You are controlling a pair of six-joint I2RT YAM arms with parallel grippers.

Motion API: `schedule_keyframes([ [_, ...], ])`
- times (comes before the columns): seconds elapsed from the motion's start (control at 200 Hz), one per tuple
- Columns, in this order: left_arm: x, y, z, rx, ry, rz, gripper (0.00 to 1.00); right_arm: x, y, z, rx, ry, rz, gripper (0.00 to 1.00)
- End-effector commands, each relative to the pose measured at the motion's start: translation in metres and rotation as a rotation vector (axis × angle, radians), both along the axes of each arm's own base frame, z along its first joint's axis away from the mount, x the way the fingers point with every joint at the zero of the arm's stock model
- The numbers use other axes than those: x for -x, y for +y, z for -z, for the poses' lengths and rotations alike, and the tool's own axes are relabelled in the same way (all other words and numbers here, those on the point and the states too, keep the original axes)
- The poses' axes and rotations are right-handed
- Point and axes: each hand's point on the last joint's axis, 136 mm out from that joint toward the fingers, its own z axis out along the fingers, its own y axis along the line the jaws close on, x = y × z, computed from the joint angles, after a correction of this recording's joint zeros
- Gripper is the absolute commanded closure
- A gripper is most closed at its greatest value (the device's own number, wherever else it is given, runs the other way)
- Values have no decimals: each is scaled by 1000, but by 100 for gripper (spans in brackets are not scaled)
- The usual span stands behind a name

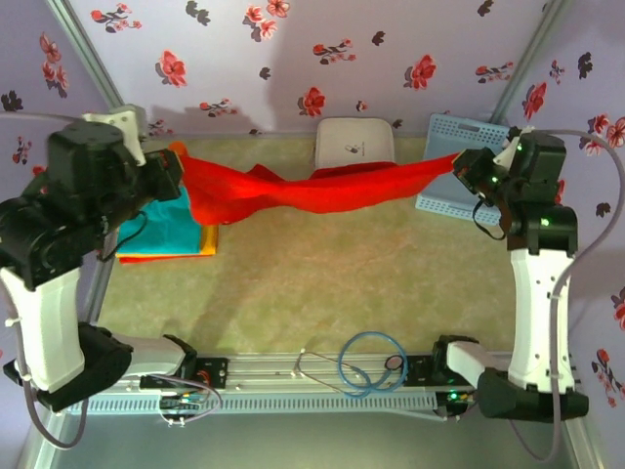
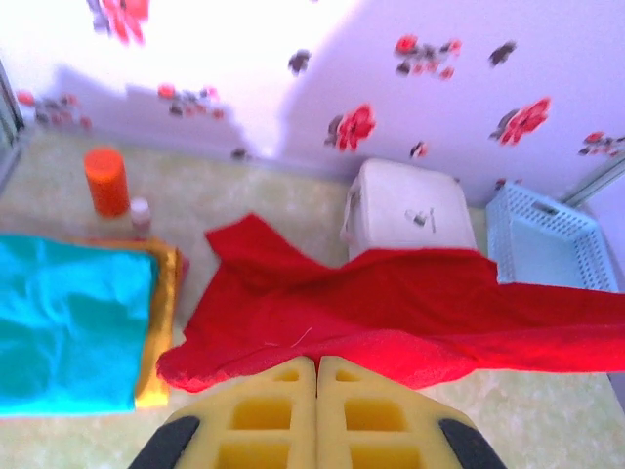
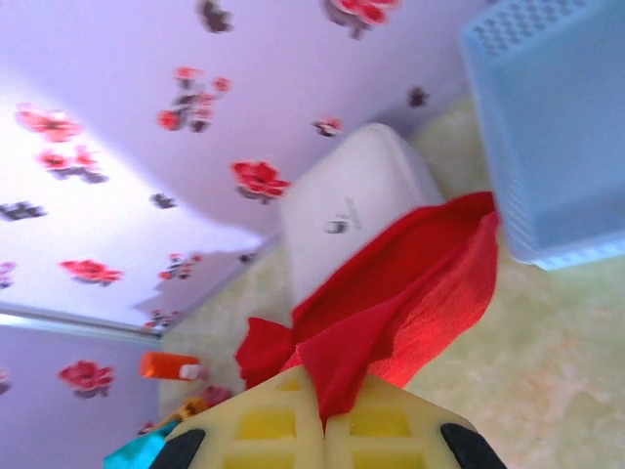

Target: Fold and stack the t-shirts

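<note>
Right now the red t-shirt (image 1: pixel 322 191) hangs stretched between the two sets of jaws, lifted off the surface (image 1: pixel 342 293). The left jaws are pinched tight on one edge of the cloth and the right jaws on the opposite end, with the middle sagging between them. Just beneath the left jaws a folded teal t-shirt (image 1: pixel 156 233) lies on an orange one (image 1: pixel 208 241). To spread it well, both should probably hold even tension and height and lower together, so the shirt lands flat between them, short of the white case (image 1: pixel 354 142) and blue basket (image 1: pixel 459 132) beyond.
</note>
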Motion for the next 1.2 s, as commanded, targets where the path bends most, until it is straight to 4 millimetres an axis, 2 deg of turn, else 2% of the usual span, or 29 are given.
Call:
schedule_keyframes([
  [0.0,17,21,-19,-130,-93,21,100,31,13,-50,28,-191,-70,100],
  [0.155,42,23,-61,-96,-289,106,100,63,17,-88,72,-379,-89,100],
  [0.3,72,37,-95,-76,-466,135,100,89,16,-111,107,-503,-75,100],
  [0.52,110,58,-125,-10,-616,131,100,134,14,-138,122,-651,-40,100],
  [0.61,119,64,-134,31,-648,121,100,153,9,-149,119,-707,2,100],
  [0.69,122,66,-140,56,-671,115,100,163,5,-155,111,-722,33,100],
  [0.765,118,68,-145,51,-689,90,100,160,0,-153,99,-696,58,100],
  [0.915,89,66,-147,-5,-666,12,100,136,-4,-136,65,-595,77,100],
  [1.06,36,56,-125,-145,-559,-89,100,97,-8,-96,41,-441,90,100],
  [1.19,7,40,-120,-202,-546,-93,100,62,-6,-66,15,-357,69,100],
])
